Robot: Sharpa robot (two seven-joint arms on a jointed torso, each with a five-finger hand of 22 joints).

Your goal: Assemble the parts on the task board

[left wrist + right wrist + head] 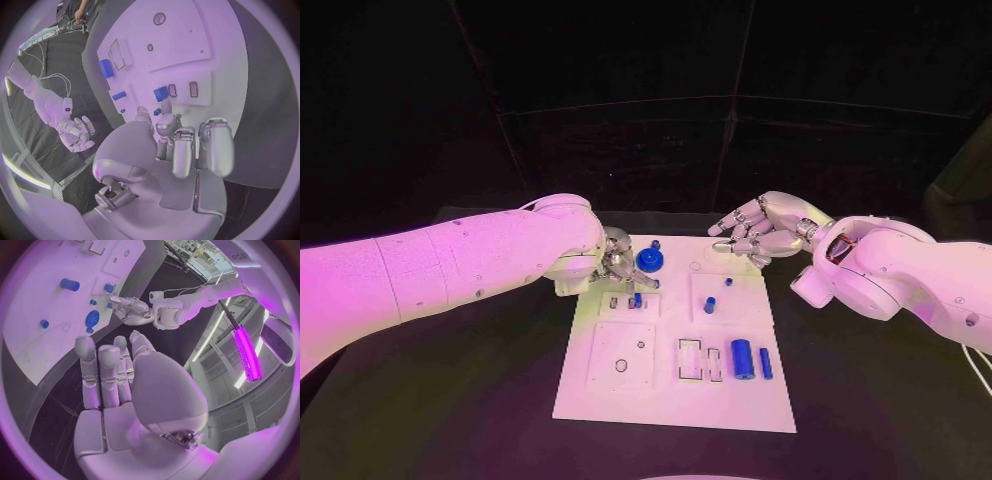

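Black table (pixel 473 400): task board (pixel 668 400) centre, left hand (pixel 617 268) over small blue part (pixel 636 300).

Black matte table (pixel 877 400), flat top, dark surface extending on all sides of the item it bears. Lying directly on it, at the middle: one white rectangular task board (pixel 668 400), flat plate, long side running away from the robot, with shallow raised panels and outlined recesses on its face. The board's near edge sits well inside the table's near edge, with bare black table showing to both sides of it.
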